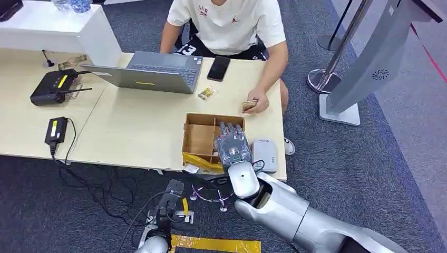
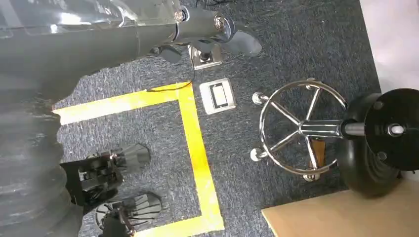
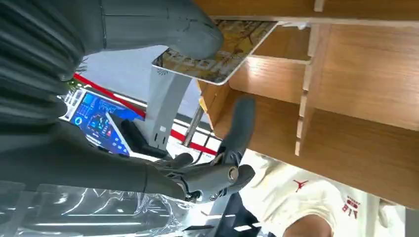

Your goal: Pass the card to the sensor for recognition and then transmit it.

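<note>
Right hand (image 1: 232, 146) pinching card (image 3: 220, 52), over box (image 1: 199, 138) edge

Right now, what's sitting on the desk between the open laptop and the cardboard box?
In the head view, a small pack of gold-patterned cards lies on the bare desk between the laptop and the divided cardboard box; nothing else sits there.

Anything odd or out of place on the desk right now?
Mostly tidy. Oddities: the cardboard box overhangs the desk's near edge, yellow tape loose beneath it, and a card is held tilted in the air by the right hand.
</note>
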